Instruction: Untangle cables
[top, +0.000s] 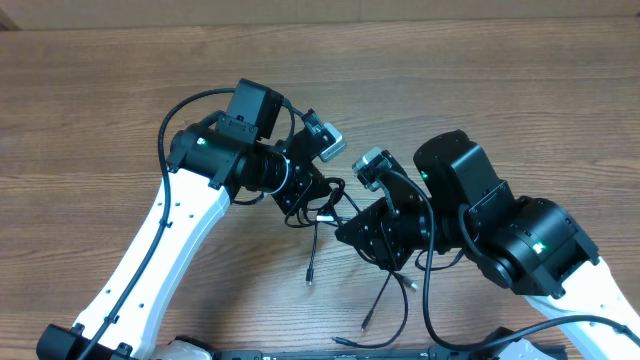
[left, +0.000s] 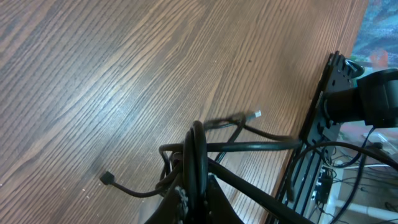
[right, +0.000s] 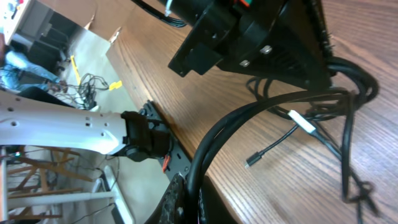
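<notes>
cables (top: 313, 255): bunched between left tool (top: 303, 195) and right tool (top: 372, 232), ends trailing toward the robot-side edge of the desk (top: 480, 80) | left tool: clamped on cables | right tool: we cannot tell

Lab: wood table (top: 480, 90), floor wiring (right: 93, 82)

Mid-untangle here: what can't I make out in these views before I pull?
Overhead: left pincer and right pincer cover where the thin black cables cross.
Left wrist: pincer cut off at the bottom edge, grip unreadable; silver-tipped plug blurred.
Right wrist: pincer cut off at the bottom edge, grip unreadable.
</notes>
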